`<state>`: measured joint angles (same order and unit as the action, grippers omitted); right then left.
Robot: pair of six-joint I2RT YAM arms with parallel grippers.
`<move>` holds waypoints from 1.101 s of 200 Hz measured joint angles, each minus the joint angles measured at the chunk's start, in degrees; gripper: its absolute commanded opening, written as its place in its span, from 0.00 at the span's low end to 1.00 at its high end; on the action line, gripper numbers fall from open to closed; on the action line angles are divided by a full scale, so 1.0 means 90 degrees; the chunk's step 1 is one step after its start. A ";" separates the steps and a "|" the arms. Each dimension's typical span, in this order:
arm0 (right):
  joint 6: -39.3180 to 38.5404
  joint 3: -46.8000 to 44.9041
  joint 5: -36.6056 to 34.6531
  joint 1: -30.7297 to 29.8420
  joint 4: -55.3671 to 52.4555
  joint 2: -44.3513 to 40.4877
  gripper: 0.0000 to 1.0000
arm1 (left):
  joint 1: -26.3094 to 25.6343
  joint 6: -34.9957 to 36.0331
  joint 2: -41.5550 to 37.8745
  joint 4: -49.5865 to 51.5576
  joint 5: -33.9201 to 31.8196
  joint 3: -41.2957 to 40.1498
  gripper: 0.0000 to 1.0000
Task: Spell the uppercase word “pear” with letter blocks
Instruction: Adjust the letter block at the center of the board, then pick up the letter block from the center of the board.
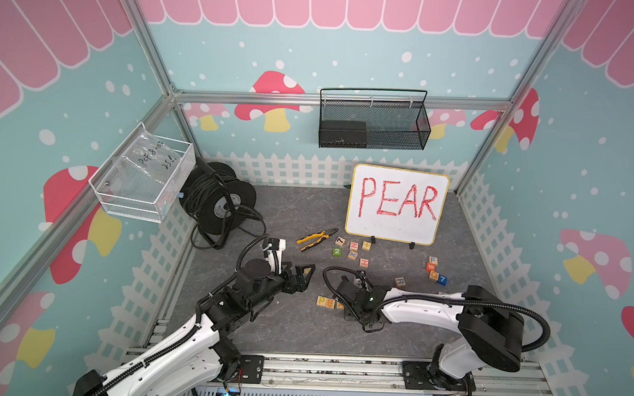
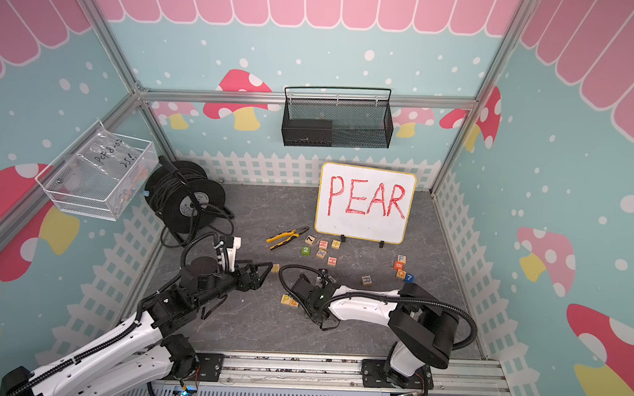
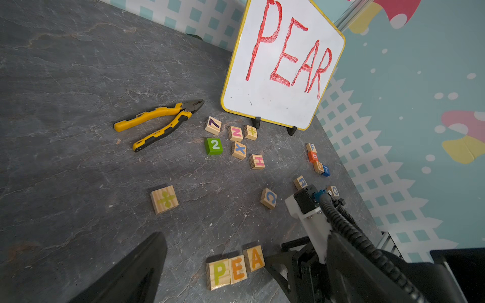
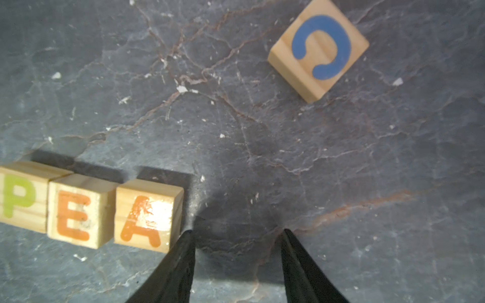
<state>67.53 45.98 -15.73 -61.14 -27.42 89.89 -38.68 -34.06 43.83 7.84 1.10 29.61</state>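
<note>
Three letter blocks lie in a row on the grey floor: lime green P [image 3: 219, 272], orange E [image 3: 238, 269] and orange A [image 3: 254, 259]. The right wrist view shows the same P [image 4: 21, 196], E [image 4: 76, 212] and A [image 4: 147, 215]. The blue R block [image 1: 400, 282] lies apart, farther back and to the right. My right gripper [image 4: 237, 232] is low over the floor just right of the A, open and empty, with one fingertip [image 4: 189, 233] at the A's side. My left gripper [image 1: 304, 275] hovers open and empty behind and left of the row.
A whiteboard [image 1: 396, 204] with PEAR written in red stands at the back. Yellow pliers [image 1: 315, 238] and a cluster of loose blocks [image 1: 352, 250] lie before it. More blocks [image 1: 435, 270] sit at the right, and a blue C block [image 4: 319, 49] is nearby. A cable reel [image 1: 216, 198] fills the back left.
</note>
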 measured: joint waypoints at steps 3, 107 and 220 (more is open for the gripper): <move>-0.0002 0.0012 -0.0010 0.0000 0.0005 0.0012 0.55 | 0.0000 0.0000 0.0000 0.0000 0.0002 0.0000 0.97; -0.0709 0.0155 -0.0046 0.0000 0.0216 0.0177 0.55 | 0.0000 -0.0002 0.0083 0.0000 0.0000 0.0000 0.97; 0.0124 0.0163 -0.1001 0.0211 -0.0498 -0.0964 0.57 | 0.0000 0.0002 0.0478 -0.0068 0.0000 0.0092 0.97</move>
<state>68.64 47.44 -24.73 -59.24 -31.90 81.21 -38.68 -34.04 48.14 7.22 1.10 30.44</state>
